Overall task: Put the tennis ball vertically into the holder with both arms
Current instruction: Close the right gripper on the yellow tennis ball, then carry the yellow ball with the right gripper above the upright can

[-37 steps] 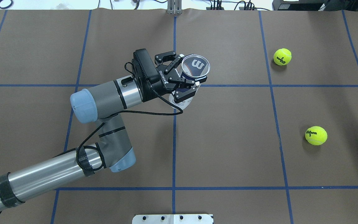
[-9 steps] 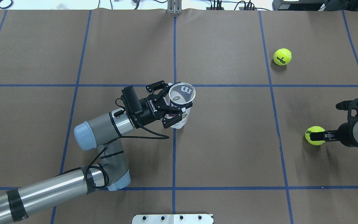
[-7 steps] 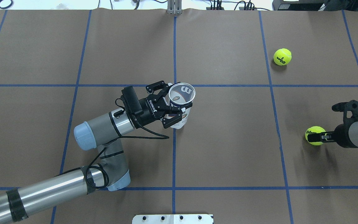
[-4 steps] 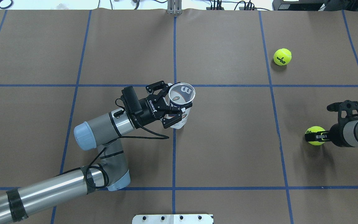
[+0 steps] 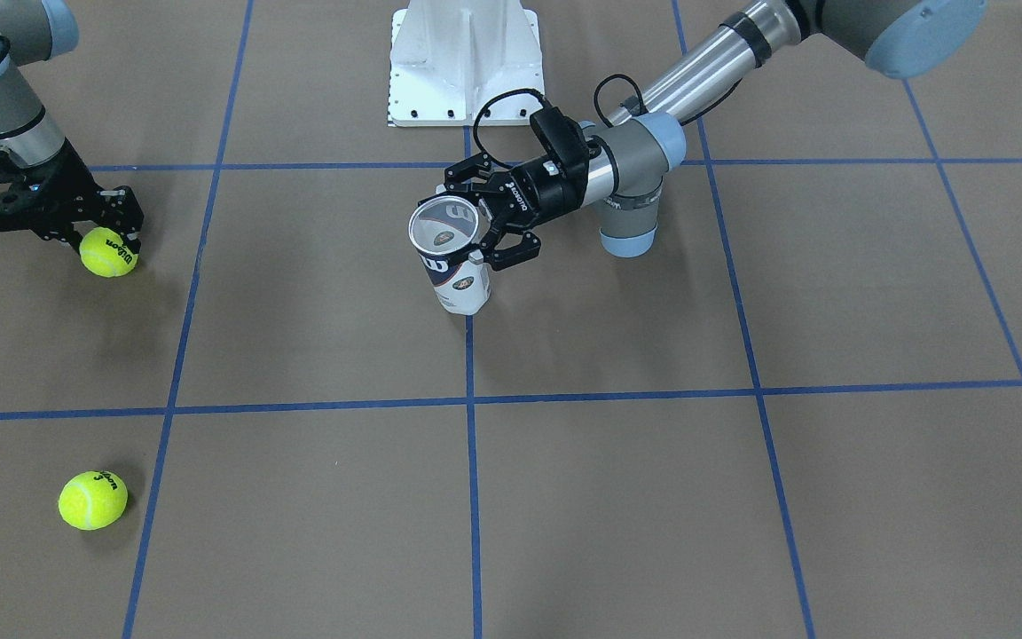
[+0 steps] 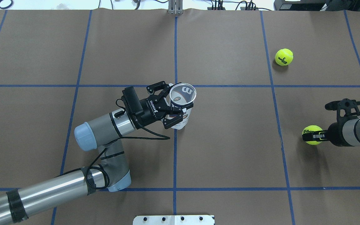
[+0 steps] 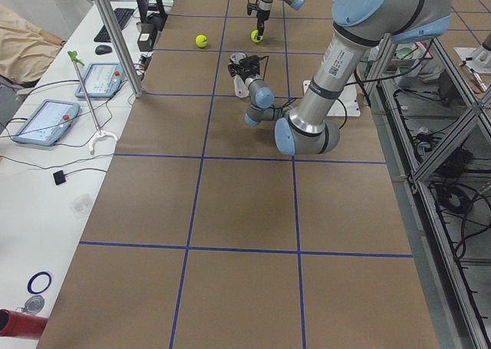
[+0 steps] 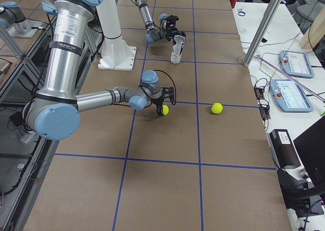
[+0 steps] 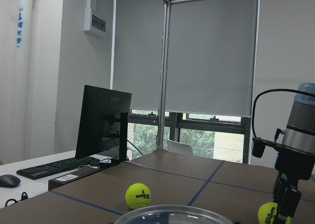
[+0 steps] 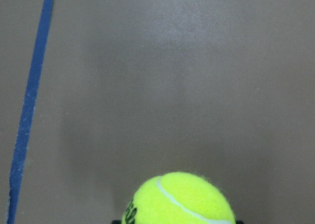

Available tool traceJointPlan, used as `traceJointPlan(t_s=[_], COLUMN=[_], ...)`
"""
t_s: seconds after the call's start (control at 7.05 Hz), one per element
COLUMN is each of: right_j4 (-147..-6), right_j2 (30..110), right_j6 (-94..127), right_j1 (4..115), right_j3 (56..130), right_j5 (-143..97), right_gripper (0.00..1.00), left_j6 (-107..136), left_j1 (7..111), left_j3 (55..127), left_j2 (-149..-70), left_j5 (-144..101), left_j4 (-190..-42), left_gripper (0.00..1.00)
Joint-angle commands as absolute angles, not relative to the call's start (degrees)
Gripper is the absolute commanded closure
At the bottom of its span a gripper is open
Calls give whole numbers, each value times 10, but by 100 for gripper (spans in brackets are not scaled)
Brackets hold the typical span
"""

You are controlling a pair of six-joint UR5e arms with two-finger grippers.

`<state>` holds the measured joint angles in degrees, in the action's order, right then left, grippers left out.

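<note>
Holder (image 6: 182,94) in left fingers (image 6: 170,121), ball (image 6: 310,134) seemingly right.

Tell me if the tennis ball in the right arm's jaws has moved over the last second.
Yes. In the overhead view the tennis ball, held by the right gripper, has shifted slightly left, closer to the blue tape line.

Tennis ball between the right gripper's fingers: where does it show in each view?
Exterior front-facing: ball upper left.
Overhead exterior: ball right side, mid-height.
Exterior left: ball top centre, far.
Exterior right: ball centre.
Left wrist-mounted: ball bottom right.
Right wrist-mounted: ball bottom centre.
Landmark: the holder in the left gripper, absent only from right wrist-mounted.
</note>
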<state>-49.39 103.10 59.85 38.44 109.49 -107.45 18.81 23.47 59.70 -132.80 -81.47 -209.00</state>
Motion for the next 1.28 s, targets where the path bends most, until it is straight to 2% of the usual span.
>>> traceJointPlan(t_s=[0.0,0.28,0.43,0.71,1.14], right_j4=[-497,-504,-545,-635,-761], right_j2=[972,901,841,703,561], right_j6=[600,613,636,737,817], right_j1=[458,550,583,595,561], right_j3=[1106,1105,1106,1107,1108], right_j5=[-1174,-1305,-1363,-1393,-1355], right_gripper=[100,99,98,95,89], left_j6=[188,188,188,188,188], left_j1=[235,235,235,235,235], left_j3=[597,597,597,597,597], left_j2=[-1328,-1328,-1328,-1328,-1328], left_j5=[-815,-815,-815,-815,-815], left_j4=[-2090,-2090,-2090,-2090,-2090], left_gripper=[27,26,26,26,26])
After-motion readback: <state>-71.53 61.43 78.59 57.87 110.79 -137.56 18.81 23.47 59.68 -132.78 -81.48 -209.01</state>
